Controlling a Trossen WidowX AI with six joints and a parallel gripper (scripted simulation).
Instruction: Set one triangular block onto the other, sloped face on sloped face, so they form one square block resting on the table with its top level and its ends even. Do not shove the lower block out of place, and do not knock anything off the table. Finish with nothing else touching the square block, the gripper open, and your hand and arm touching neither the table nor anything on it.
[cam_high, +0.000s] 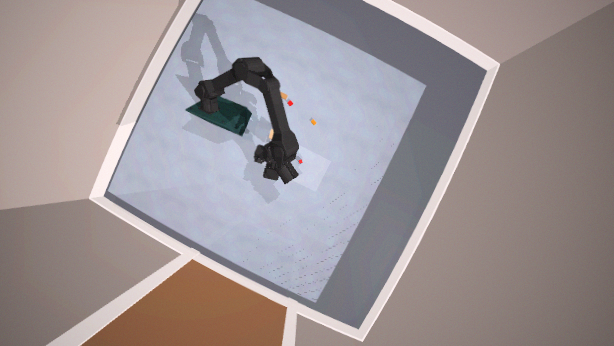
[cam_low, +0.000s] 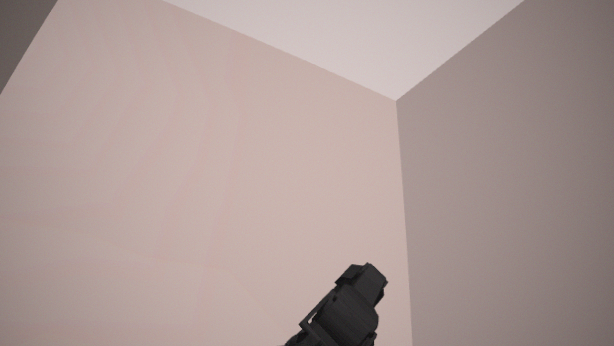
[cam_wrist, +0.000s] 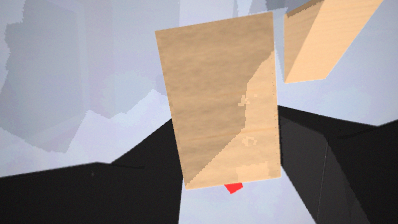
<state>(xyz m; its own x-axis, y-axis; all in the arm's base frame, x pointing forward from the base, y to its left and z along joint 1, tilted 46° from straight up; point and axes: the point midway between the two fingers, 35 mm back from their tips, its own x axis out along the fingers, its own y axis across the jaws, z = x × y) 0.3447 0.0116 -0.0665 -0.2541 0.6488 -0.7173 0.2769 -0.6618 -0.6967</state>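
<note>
Triangular block (cam_wrist: 222, 105) between the tool's fingers, second block (cam_wrist: 320, 40) beyond, table (cam_wrist: 100, 75) beneath.

The block (cam_wrist: 222, 100) clamped between the matt black fingers looks like pale wood with fine grain. Beyond the gripper (cam_wrist: 230, 165), the second block (cam_wrist: 320, 40) looks equally wooden, matt.

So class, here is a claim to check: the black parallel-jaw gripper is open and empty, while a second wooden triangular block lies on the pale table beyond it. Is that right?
Not quite. The black parallel-jaw gripper is not open and empty: the wrist view shows it shut on a tan wooden triangular block. The rest holds: a second wooden triangular block lies on the pale table beyond it.
</note>
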